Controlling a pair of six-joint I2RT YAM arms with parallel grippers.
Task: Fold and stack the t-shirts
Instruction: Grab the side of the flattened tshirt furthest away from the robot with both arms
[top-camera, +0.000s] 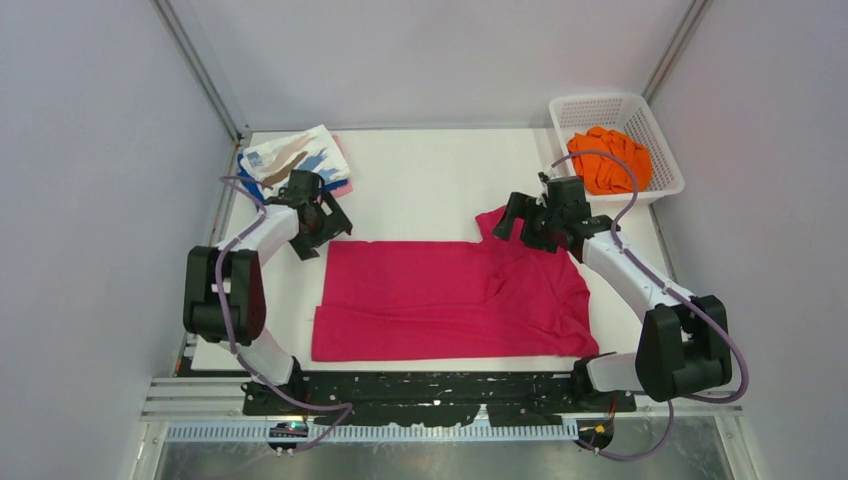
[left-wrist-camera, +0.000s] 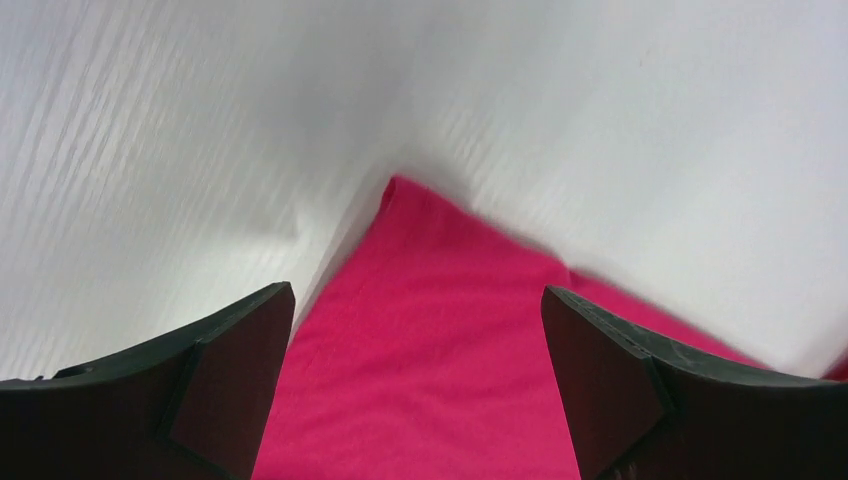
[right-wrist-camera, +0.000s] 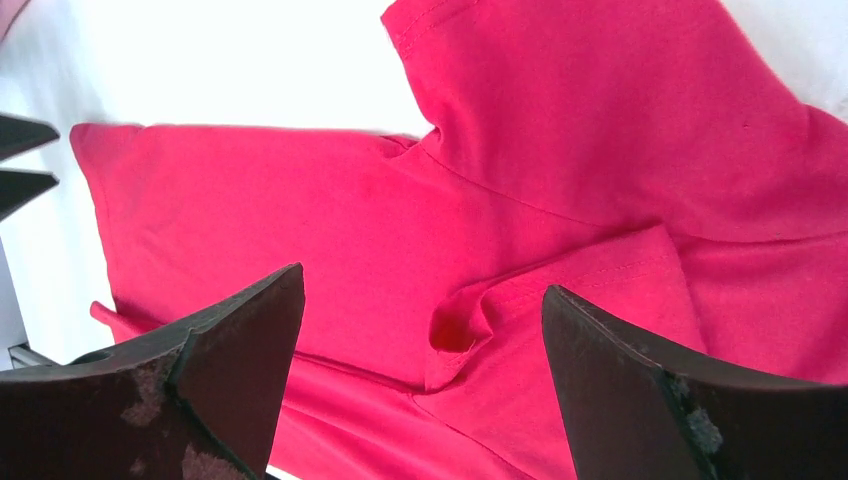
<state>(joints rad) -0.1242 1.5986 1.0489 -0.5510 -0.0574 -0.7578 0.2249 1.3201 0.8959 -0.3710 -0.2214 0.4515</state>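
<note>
Magenta t-shirt (top-camera: 440, 300) spread flat centrally, right side rumpled; orange t-shirt (top-camera: 610, 160) bunched in basket (top-camera: 598, 108); streaked white t-shirt (top-camera: 295, 158) folded far-left.

1. A robotics lab test cell.
2. Plain pale panels (top-camera: 90, 180) on aluminium posts (top-camera: 205, 75) enclose a white bench (top-camera: 420, 190).
3. A left arm (top-camera: 225, 295) and right arm (top-camera: 630, 275), trailing cables, are bolted to a black plate (top-camera: 430, 385) at its near edge.

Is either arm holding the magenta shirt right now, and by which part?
Nothing held: left fingers and right fingers stand open over the magenta t-shirt.
</note>
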